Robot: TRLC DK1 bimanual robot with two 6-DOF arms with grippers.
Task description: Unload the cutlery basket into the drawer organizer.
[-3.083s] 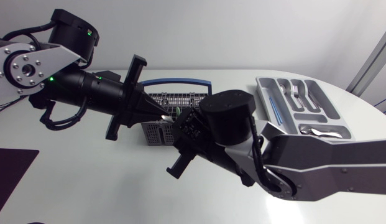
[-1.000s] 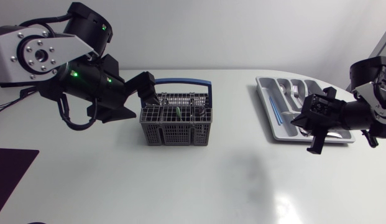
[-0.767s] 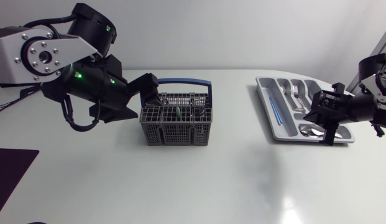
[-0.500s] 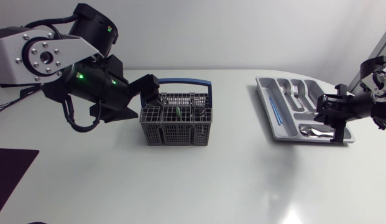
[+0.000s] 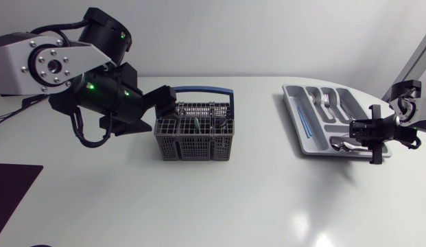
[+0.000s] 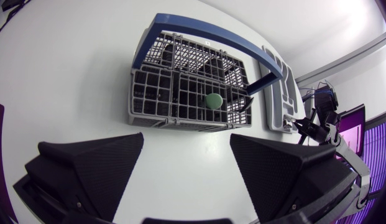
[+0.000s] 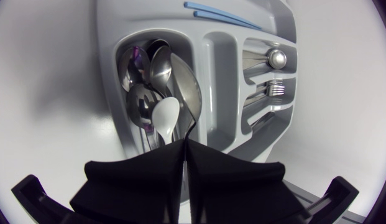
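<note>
Head view: the grey cutlery basket [image 5: 194,146] with its blue handle [image 5: 199,89] stands mid-table [image 5: 233,199], nearer the far edge, and the grey drawer organizer [image 5: 295,118] lies well apart from it toward the far right corner. The left gripper [image 5: 168,104] hangs just beside the basket's far left corner. The right gripper [image 5: 357,132] is over the organizer's near end, by the table's right edge. From the left wrist view the left gripper's fingers [image 6: 93,162] stand wide apart with nothing between them, and the basket lies ahead with a green round-tipped piece [image 6: 214,100] upright in one cell. From the right wrist view the right gripper's fingers [image 7: 143,168] are pressed together above the compartment that holds several spoons [image 7: 149,68]. One pale spoon [image 7: 165,115] runs its handle under them, and whether it is pinched cannot be told. Forks [image 7: 276,88] fill a neighbouring slot, and two thin blue sticks lie in the long outer one
</note>
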